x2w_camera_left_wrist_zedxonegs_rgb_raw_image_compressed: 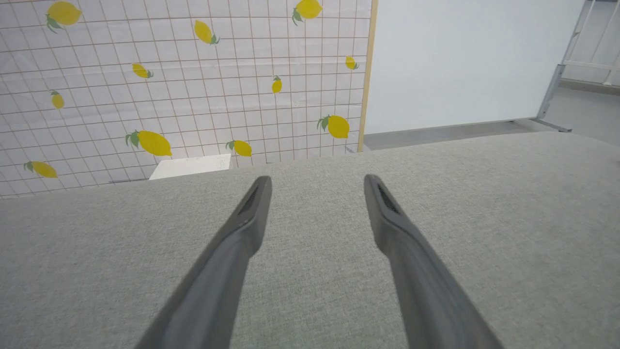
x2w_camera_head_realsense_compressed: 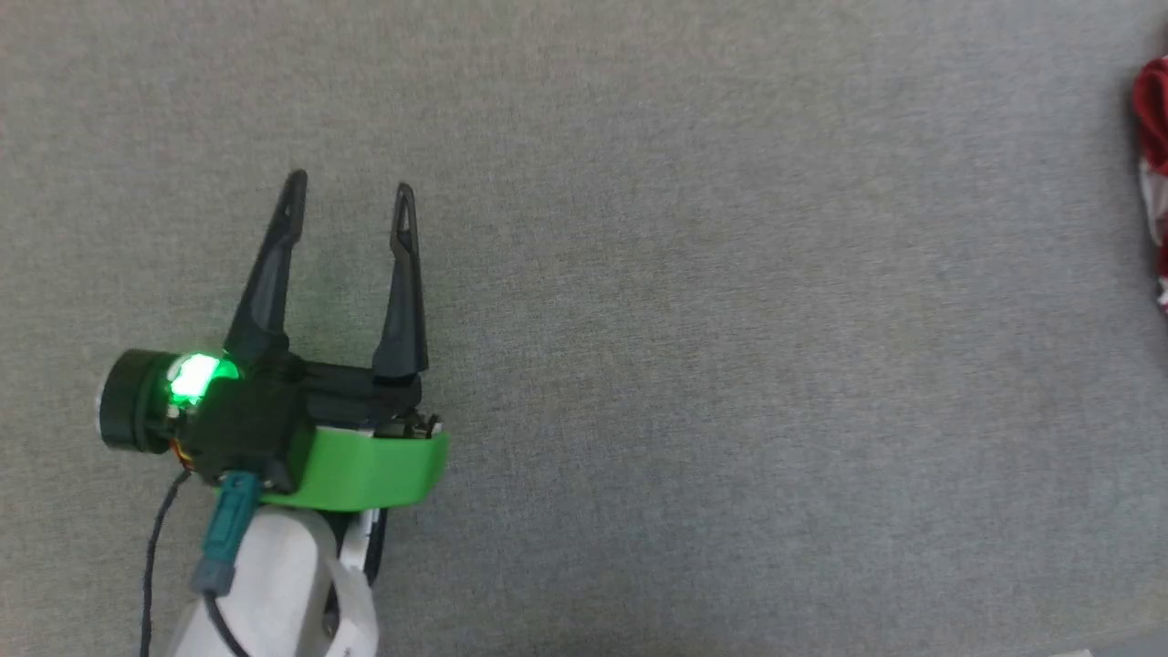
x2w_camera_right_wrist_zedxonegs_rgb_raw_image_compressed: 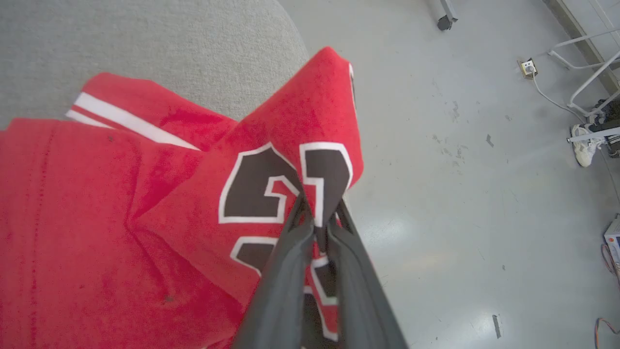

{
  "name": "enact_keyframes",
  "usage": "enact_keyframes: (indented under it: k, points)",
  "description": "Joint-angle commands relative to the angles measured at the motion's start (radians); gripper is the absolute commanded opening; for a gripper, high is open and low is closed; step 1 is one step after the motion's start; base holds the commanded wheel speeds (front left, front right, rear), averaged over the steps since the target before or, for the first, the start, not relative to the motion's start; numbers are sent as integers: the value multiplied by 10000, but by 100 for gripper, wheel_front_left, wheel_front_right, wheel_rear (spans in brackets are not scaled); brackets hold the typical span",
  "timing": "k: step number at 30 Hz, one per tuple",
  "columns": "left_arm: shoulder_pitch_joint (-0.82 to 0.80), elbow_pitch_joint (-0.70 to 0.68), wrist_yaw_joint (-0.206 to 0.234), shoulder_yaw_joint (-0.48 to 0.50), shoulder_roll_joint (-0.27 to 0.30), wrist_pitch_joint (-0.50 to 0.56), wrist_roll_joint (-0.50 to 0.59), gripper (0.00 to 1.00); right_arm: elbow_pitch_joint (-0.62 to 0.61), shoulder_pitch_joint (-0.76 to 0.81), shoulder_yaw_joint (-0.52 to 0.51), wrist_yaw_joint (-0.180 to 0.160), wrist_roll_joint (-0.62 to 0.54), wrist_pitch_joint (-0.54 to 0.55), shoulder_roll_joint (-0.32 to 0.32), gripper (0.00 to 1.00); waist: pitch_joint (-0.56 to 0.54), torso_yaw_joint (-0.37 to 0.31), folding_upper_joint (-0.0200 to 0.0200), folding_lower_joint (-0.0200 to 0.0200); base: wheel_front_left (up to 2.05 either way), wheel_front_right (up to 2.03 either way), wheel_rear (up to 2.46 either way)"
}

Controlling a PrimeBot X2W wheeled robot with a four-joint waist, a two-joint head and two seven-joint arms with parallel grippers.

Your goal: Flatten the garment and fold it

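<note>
The right hand (x2w_camera_right_wrist_zedxonegs_rgb_raw_image_compressed: 319, 206) pinches the garment (x2w_camera_right_wrist_zedxonegs_rgb_raw_image_compressed: 145, 194) near the bench (x2w_camera_head_realsense_compressed: 730, 319) edge; draw it inward, probably toward the wide, empty left hand (x2w_camera_head_realsense_compressed: 350, 185).

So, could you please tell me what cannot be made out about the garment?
Head view: the garment is cut off by the right edge, so its lay is unknown.
Right wrist view: its print is creased, partly behind the right tool, and runs off the bottom edge.

Bright even light, faint shadows, glare on floor (x2w_camera_right_wrist_zedxonegs_rgb_raw_image_compressed: 411, 232), close fingers (x2w_camera_left_wrist_zedxonegs_rgb_raw_image_compressed: 227, 271) soft
</note>
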Motion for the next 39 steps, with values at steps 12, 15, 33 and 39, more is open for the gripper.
enact_keyframes:
  k: [12, 15, 33, 39]
  points:
    - [-111, -215, 700, 441, 48, -270, 335, 100, 1209, -764, -124, -13, -675, -1025, 342, 100, 359, -17, -1, -2, 0, 0, 0]
    - [32, -21, 693, 430, -7, -341, 189, 100, 1382, -757, -147, -13, -706, -1202, 407, 100, -97, 7, -1, -2, 0, 0, 0]
    - [1978, 955, 452, 621, -324, -614, -1168, 100, -2973, 2810, 273, -13, 385, -1897, 3104, 100, -4051, 865, -1, -2, 0, 0, 0]
    - [2065, 1277, 375, 606, -282, -504, -1351, 100, -5048, 4130, 175, -13, -251, -2521, 4506, 100, -4638, 1238, -1, -2, 0, 0, 0]
